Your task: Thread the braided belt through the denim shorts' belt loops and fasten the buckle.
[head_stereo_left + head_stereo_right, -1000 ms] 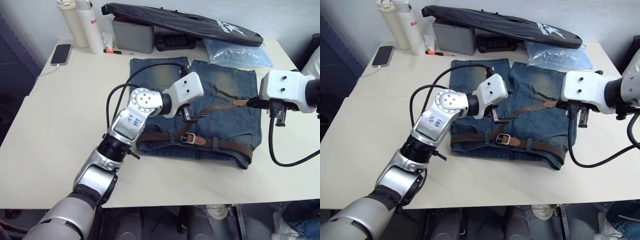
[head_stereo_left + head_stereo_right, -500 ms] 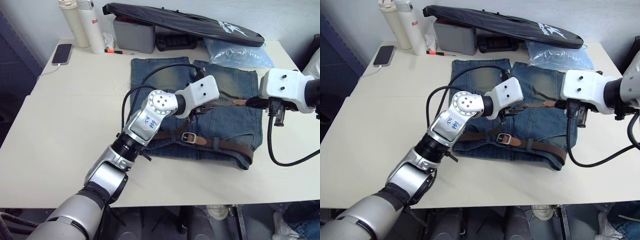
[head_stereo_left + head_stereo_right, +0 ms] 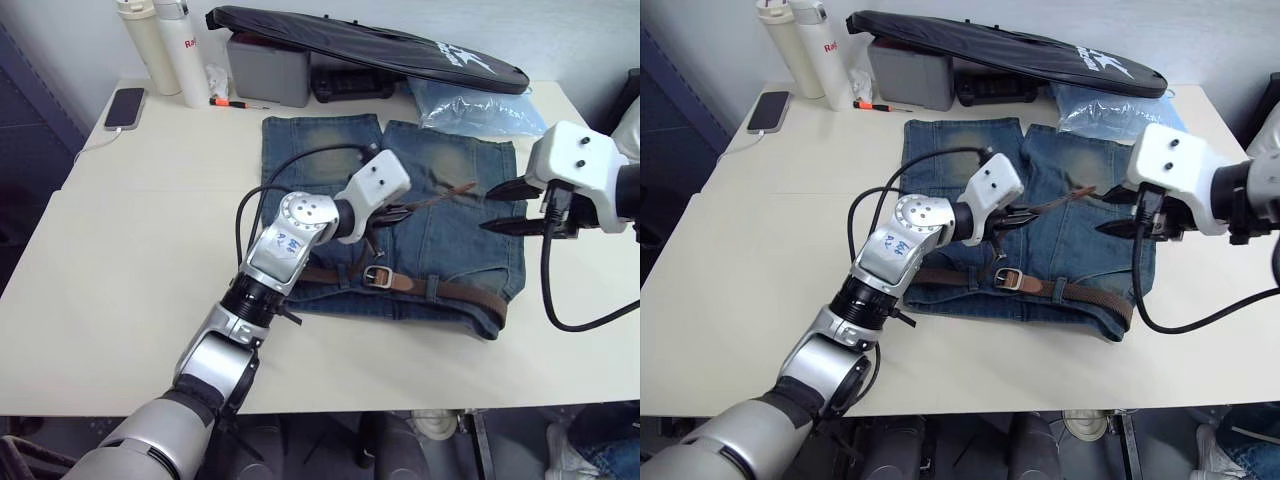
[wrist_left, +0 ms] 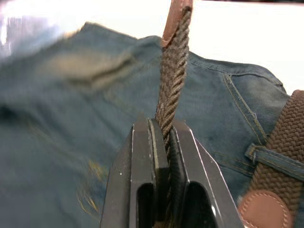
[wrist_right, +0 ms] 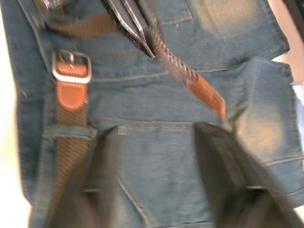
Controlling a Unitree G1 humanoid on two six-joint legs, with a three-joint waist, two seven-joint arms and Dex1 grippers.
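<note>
Up close, your left wrist view is showing what the head views blur: the left gripper (image 4: 164, 137) is pinching the woven dark brown braided belt (image 4: 172, 80), black fingers clamped flat on its ribbed cord. Overhead, your right gripper (image 3: 510, 207) is hanging spread wide, holding nothing, over the faded blue denim shorts (image 3: 450, 250) lying flat on the pale table (image 3: 130, 270). Your right wrist view is showing the rectangular silver buckle (image 5: 70, 66) resting at the waistband.
</note>
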